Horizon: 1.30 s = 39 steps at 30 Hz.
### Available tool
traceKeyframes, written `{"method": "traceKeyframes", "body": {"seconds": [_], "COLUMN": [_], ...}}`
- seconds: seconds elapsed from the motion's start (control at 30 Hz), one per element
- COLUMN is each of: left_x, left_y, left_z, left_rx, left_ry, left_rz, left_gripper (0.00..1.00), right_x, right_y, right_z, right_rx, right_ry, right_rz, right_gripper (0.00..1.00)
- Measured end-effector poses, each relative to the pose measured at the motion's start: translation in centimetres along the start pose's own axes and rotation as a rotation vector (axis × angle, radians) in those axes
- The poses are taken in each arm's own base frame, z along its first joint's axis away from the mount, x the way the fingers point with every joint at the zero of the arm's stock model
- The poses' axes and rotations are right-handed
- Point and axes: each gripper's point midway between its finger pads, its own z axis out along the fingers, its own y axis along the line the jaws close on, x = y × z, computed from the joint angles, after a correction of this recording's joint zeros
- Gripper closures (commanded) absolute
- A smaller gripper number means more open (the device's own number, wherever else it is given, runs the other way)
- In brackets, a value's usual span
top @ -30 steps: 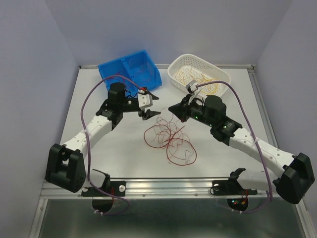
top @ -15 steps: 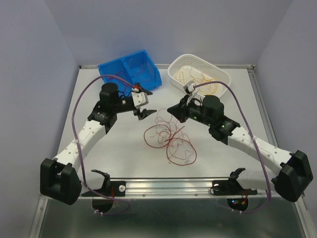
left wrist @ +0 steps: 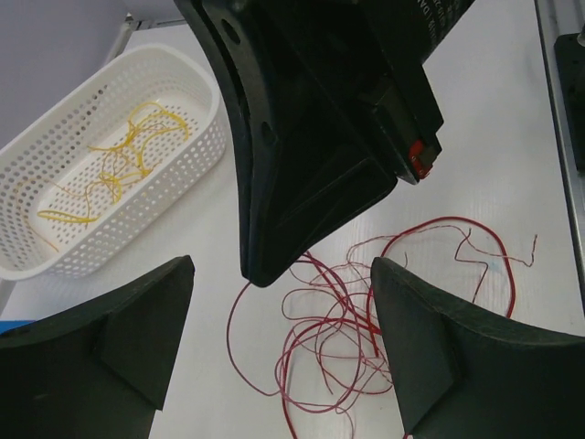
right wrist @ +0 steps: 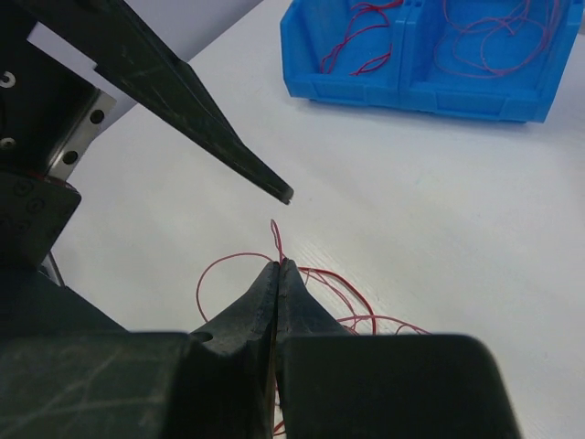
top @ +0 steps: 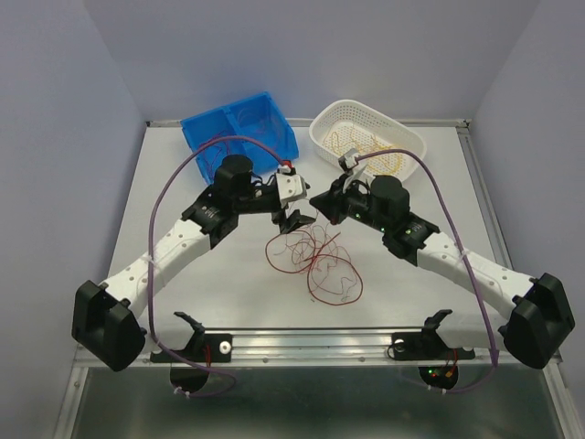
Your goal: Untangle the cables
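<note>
A tangle of thin dark red cables (top: pixel 313 258) lies in loose loops on the white table, and shows in the left wrist view (left wrist: pixel 356 320) too. My right gripper (top: pixel 317 200) is shut at the tangle's far edge on one red cable, whose small loop (right wrist: pixel 274 234) sticks out past the closed tips (right wrist: pixel 277 267). My left gripper (top: pixel 293 208) is open and empty, just left of the right one. Its fingers (left wrist: pixel 128 334) point nearly level toward the right gripper's tips. One left finger tip (right wrist: pixel 283 193) hangs close above the held loop.
A blue two-compartment bin (top: pixel 239 135) with red cables stands at the back left; it also shows in the right wrist view (right wrist: pixel 430 55). A white perforated basket (top: pixel 367 137) holding yellow cables (left wrist: pixel 119 174) stands at the back right. A metal rail (top: pixel 302 343) runs along the near edge.
My left arm swung right and forward, bringing its open gripper over the tangle next to the right gripper. The right gripper stayed shut and barely moved.
</note>
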Motion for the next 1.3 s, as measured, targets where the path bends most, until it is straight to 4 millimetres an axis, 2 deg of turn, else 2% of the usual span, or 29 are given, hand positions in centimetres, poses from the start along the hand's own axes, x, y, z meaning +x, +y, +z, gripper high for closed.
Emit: {"method": "traceKeyframes", "body": {"seconds": [0.1, 0.27, 0.47, 0.6, 0.73, 0.83, 0.87, 0.93, 1.0, 1.07, 1.2, 1.3], "left_x": [1.0, 2.8, 4.8, 5.4, 5.0, 4.8, 4.8, 4.8, 4.9, 5.0, 5.4, 5.7], "left_y": [0.2, 1.2, 2.1, 1.9, 1.4, 1.1, 1.0, 1.1, 1.3, 1.5, 2.6, 4.4], "left_z": [0.9, 1.4, 1.9, 2.4, 2.6, 2.6, 2.6, 2.6, 2.7, 2.6, 2.1, 1.1], "left_rx": [-0.008, -0.062, -0.11, -0.095, -0.065, -0.042, -0.04, -0.04, -0.048, -0.061, -0.107, -0.163], "left_ry": [0.034, 0.089, 0.141, 0.148, 0.128, 0.117, 0.115, 0.115, 0.12, 0.127, 0.141, 0.141], "left_rz": [-0.032, -0.083, -0.138, -0.162, -0.162, -0.162, -0.16, -0.15, -0.156, -0.156, -0.156, -0.166], "left_gripper": [0.11, 0.12, 0.12, 0.18, 0.38, 0.78, 1.0, 1.0, 1.0, 1.0, 1.0, 1.0], "right_x": [0.0, -0.2, -1.6, -2.3, -2.4, -2.5, -2.5, -2.6, -2.7, -2.9, -3.6, -3.9], "right_y": [0.0, -0.1, 0.1, 0.3, 0.4, 0.4, 0.4, 0.4, 0.4, 0.5, 0.0, -0.4], "right_z": [0.0, 0.0, -0.1, -0.2, -0.1, -0.1, -0.1, -0.1, -0.1, -0.1, -0.5, -1.6], "right_rx": [0.001, 0.006, 0.004, -0.003, -0.004, -0.005, -0.006, -0.007, -0.008, -0.007, 0.026, 0.061], "right_ry": [-0.002, -0.008, -0.059, -0.087, -0.088, -0.094, -0.095, -0.099, -0.102, -0.108, -0.146, -0.179], "right_rz": [0.0, 0.0, -0.004, -0.007, -0.008, -0.009, -0.01, -0.01, -0.008, -0.006, -0.006, -0.002], "right_gripper": [0.99, 0.99, 0.99, 0.99, 0.99, 0.99, 0.98, 0.88, 0.54, 0.35, 0.22, 0.2]}}
